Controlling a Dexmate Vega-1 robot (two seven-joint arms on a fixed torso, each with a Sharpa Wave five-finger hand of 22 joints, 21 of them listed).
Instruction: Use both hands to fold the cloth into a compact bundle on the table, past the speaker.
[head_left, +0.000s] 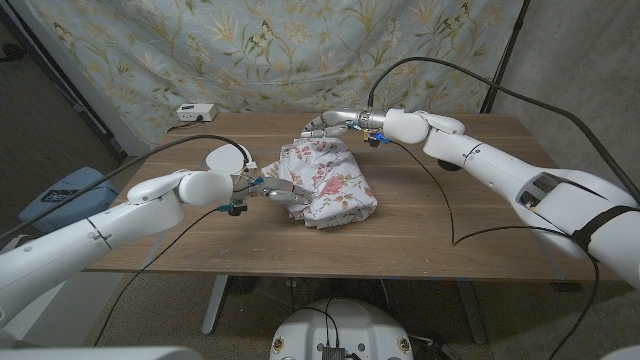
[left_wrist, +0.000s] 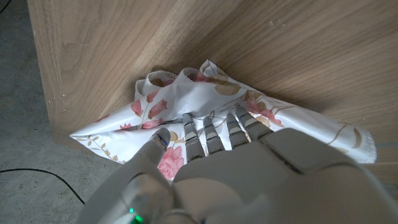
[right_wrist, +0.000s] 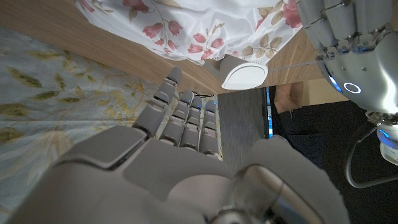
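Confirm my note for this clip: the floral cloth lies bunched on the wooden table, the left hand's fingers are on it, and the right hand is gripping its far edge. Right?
One detail is off. The right hand grips nothing: in the head view it hangs past the floral cloth with fingers apart. The rest stands: the cloth lies bunched on the wooden table, and the left hand has its fingers on it.

I count one floral cloth (head_left: 330, 182) bunched on one wooden worktop (head_left: 450, 225). One white speaker (head_left: 223, 158) sits at its left. One small white box (head_left: 196, 113) lies at the upper left. Two hands are mine: left hand (head_left: 283, 191), right hand (head_left: 330, 124).
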